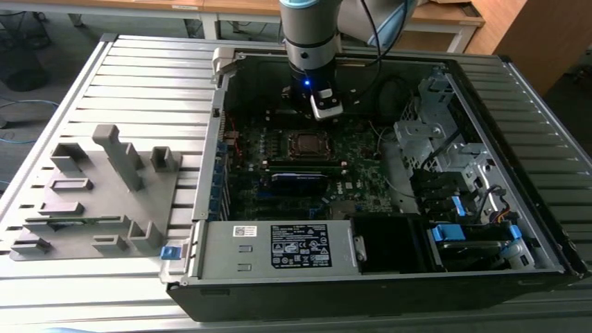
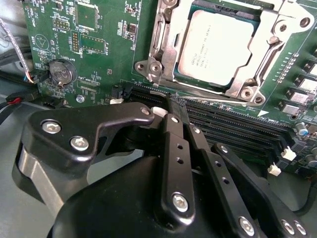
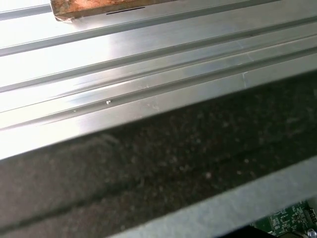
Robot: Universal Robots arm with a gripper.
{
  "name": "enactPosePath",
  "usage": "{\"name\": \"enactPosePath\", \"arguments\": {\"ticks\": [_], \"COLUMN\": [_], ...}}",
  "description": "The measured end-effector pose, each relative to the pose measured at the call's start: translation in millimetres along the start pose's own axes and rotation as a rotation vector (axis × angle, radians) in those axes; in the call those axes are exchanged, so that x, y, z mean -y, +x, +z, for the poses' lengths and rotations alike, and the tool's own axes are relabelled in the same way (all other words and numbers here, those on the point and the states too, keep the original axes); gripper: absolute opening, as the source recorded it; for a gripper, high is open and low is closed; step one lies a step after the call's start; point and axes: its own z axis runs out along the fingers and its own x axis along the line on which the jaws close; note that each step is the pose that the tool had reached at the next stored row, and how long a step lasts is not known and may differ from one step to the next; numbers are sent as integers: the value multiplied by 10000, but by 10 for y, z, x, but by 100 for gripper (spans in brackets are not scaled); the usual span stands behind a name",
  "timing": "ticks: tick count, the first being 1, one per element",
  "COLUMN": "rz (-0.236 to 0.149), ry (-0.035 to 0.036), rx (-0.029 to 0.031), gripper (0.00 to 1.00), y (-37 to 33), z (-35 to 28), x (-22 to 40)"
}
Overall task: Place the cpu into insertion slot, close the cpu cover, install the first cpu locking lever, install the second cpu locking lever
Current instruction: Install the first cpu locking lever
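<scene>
While my arm reaches down into the open computer case from twelve o'clock in the exterior view, my claw hangs over the far end of the motherboard. The insertion slot lies just past the claw toward six o'clock, close by but not touched.

My fingers show in the second wrist view. They are pressed together at the tips and pinch nothing. The claw sits just above the long black memory slots, next to the socket. The cpu rests flat inside the insertion slot, dull silver top facing up. The cpu cover lies down around it, so the chip shows through the square window. A thin locking lever runs along one edge of the cover, and I cannot tell whether it is hooked. A round coin battery sits on the green board well apart from the socket.

The exterior view puts the case on a ribbed metal desk. A grey fixture stands on the desk at nine o'clock from the case. The power supply fills the case at six o'clock from the socket. The first wrist view looks across the desk ribs and the dark case wall.
</scene>
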Motion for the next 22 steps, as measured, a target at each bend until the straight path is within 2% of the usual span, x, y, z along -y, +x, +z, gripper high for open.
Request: {"name": "enactPosePath", "arguments": {"ticks": [10, 17, 22], "rz": [-8, -47, -80], "ry": [6, -58, -97], "rx": [37, 220, 326], "gripper": [11, 11, 11], "y": [0, 2, 3], "z": [4, 20, 28], "x": [3, 6, 10]}}
